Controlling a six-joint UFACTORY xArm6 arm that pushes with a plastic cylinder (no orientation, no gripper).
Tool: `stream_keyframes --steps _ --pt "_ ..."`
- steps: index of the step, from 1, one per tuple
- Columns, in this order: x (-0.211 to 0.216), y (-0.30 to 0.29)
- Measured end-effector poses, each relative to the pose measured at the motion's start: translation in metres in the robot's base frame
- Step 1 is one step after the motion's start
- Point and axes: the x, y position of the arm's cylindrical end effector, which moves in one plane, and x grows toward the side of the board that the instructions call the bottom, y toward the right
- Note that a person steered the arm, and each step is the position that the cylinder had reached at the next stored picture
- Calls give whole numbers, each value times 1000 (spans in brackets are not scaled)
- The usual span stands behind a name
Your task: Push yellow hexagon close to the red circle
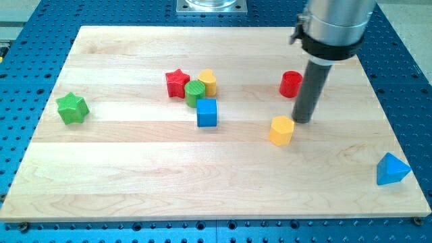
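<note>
The yellow hexagon lies right of the board's middle. The red circle stands above it, toward the view's top, with a gap of bare wood between them. My tip is down on the board just right of the yellow hexagon and slightly above it, close to its upper right side, and below and right of the red circle. I cannot tell whether the tip touches the hexagon.
A red star, a green cylinder, a yellow block and a blue cube cluster left of centre. A green star lies at the far left. A blue triangle lies near the bottom right corner.
</note>
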Motion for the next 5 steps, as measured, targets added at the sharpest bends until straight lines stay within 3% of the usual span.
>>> stream_keyframes --steps 1,3,4,5 --pt "0 -17" --pt "16 -132" --pt "73 -122" --pt "56 -50"
